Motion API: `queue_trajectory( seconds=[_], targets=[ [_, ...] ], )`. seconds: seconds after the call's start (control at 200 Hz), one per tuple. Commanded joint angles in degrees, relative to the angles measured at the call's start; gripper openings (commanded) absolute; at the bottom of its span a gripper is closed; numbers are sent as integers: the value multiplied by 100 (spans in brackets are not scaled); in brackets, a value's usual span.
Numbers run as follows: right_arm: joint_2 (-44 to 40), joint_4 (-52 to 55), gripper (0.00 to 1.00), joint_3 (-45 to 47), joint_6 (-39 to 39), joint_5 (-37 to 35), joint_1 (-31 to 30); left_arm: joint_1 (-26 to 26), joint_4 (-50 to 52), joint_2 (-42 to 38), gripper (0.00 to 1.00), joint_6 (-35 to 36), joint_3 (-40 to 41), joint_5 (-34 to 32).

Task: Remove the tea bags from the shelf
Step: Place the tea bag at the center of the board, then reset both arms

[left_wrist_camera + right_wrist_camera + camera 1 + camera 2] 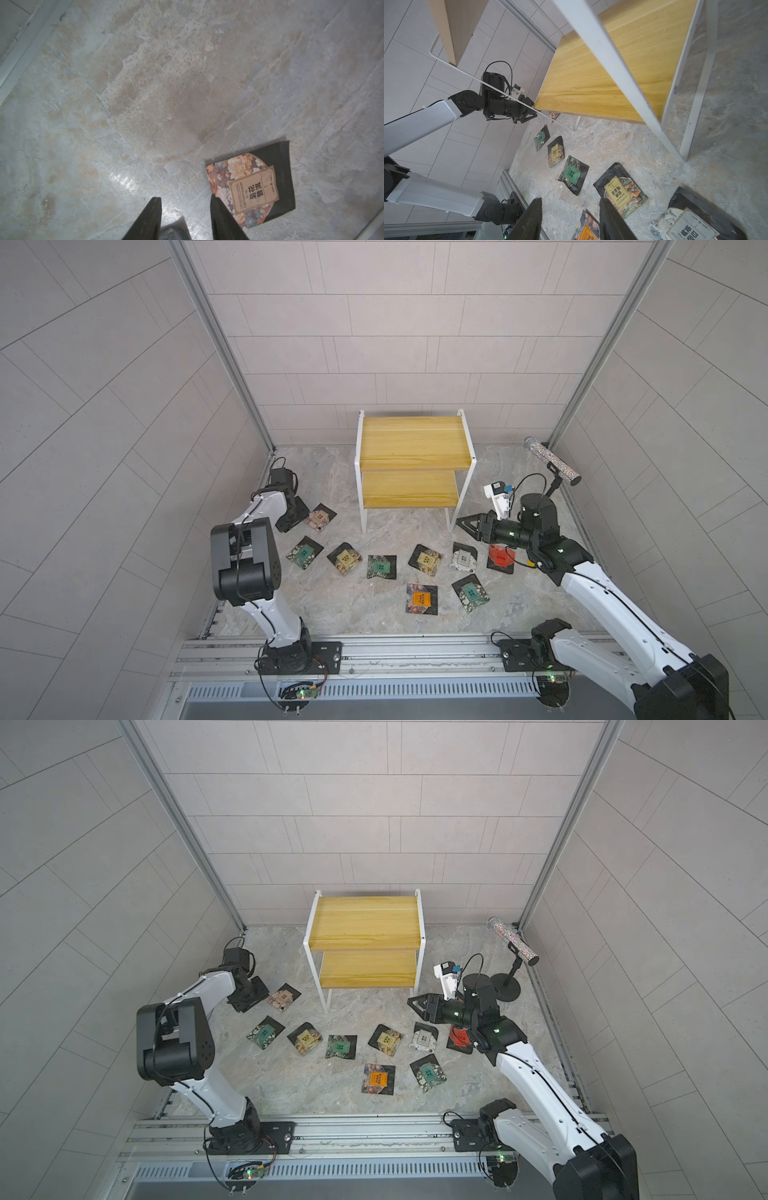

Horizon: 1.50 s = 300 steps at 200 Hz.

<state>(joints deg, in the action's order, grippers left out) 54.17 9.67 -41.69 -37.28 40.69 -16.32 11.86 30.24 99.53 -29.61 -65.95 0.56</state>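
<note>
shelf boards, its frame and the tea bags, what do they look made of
Shelf boards: wood or wood-look laminate, yellow, visible grain, matte sheen. Frame: thin white tubing, likely painted metal. Tea bags: printed plastic or foil film, slightly glossy, creased.

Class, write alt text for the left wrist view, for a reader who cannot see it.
The left gripper hangs open and empty over the marbled tabletop. One floral tea bag with a beige label lies flat there, its edge hidden behind the gripper.
</note>
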Motion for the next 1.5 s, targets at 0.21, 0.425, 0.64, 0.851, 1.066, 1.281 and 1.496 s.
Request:
queue_trajectory(
  seconds=[0.21,0.425,0.64,0.851,1.066,1.281,1.496],
  targets=[
    [4,216,56,-215,281,-277,99,-15,-4,-1010,60,-94,242,151],
    [-48,481,64,-485,481,-488,462,-43,-25,-1568,72,19,386,161],
    [-51,745,100,-682,531,-618,1136,-424,144,-1949,100,342,285,-392],
    [-46,1008,100,-1052,593,-2245,1541,-767,74,-2099,100,672,205,-732],
    [357,298,100,-916,1249,-4740,1562,-793,-846,-2283,100,887,654,-891],
    [1151,-731,100,-534,2340,-6088,1561,-795,-2079,-2267,100,1718,1462,-1404],
    [1489,-1562,100,298,2595,-6682,1579,-792,-3642,-2059,100,2077,2442,-1396]
  ],
)
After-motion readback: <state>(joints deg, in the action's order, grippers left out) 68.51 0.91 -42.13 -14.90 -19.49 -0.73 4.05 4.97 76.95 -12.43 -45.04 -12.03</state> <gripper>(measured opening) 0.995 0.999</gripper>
